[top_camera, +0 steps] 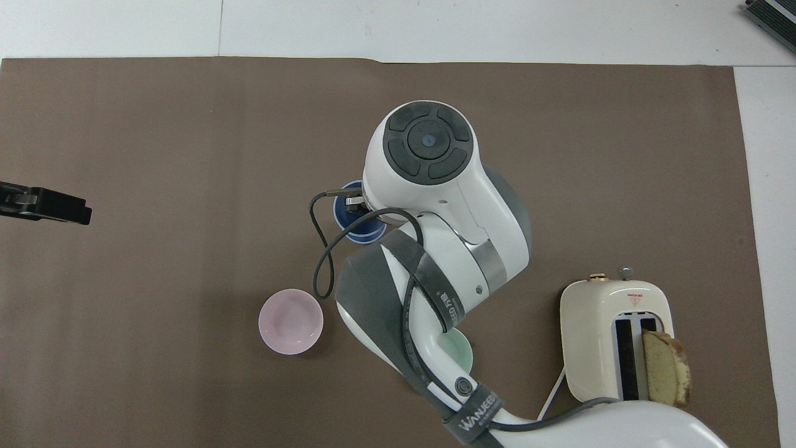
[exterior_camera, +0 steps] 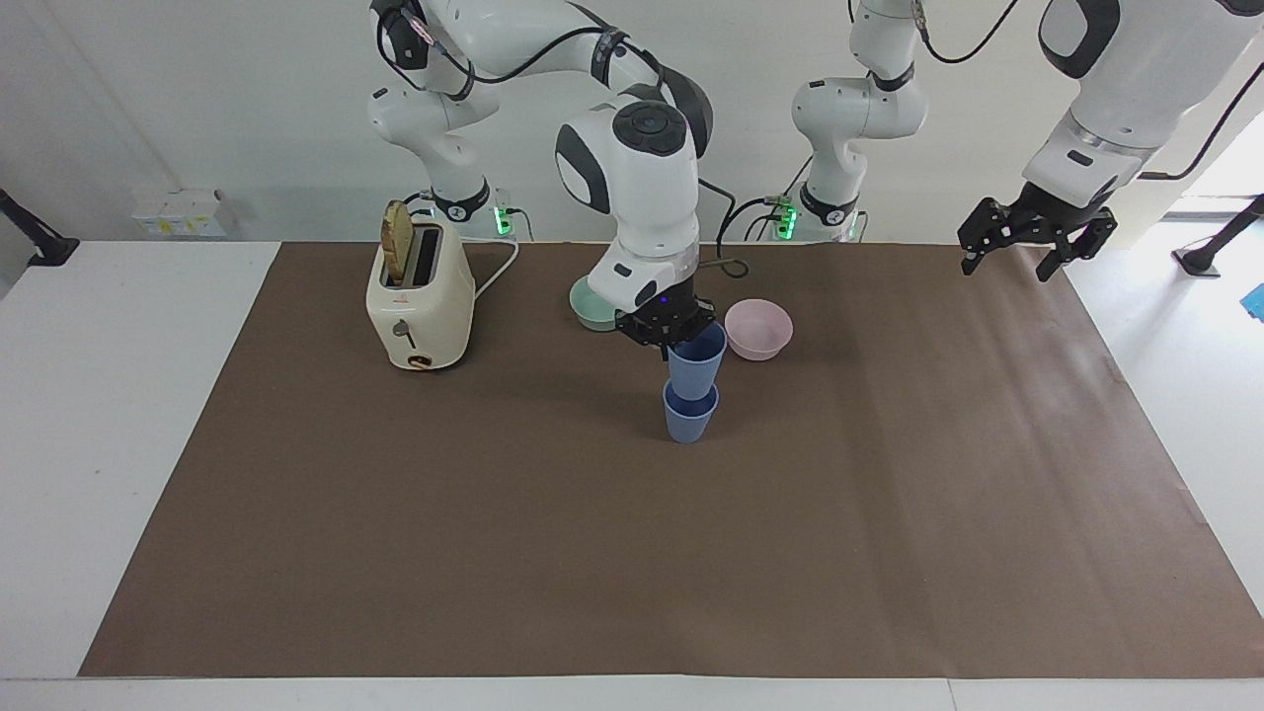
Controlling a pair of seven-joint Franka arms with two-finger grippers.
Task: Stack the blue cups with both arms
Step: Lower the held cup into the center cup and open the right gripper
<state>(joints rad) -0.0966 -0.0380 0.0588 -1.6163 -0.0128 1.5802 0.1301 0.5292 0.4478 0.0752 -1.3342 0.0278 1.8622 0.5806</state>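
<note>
My right gripper (exterior_camera: pixel 677 341) is shut on the rim of one blue cup (exterior_camera: pixel 696 361) and holds it upright right over the second blue cup (exterior_camera: pixel 689 419), which stands on the brown mat. The held cup's base sits at the standing cup's mouth; I cannot tell how deep it is in. In the overhead view the right arm covers most of both cups (top_camera: pixel 346 216), which overlap there. My left gripper (exterior_camera: pixel 1032 255) hangs open and empty in the air over the mat's edge at the left arm's end, and it also shows in the overhead view (top_camera: pixel 46 205).
A pink bowl (exterior_camera: pixel 758 329) sits beside the cups, a little nearer to the robots. A mint-green bowl (exterior_camera: pixel 591 308) lies partly hidden by the right arm. A cream toaster (exterior_camera: pixel 420 301) with a bread slice stands toward the right arm's end.
</note>
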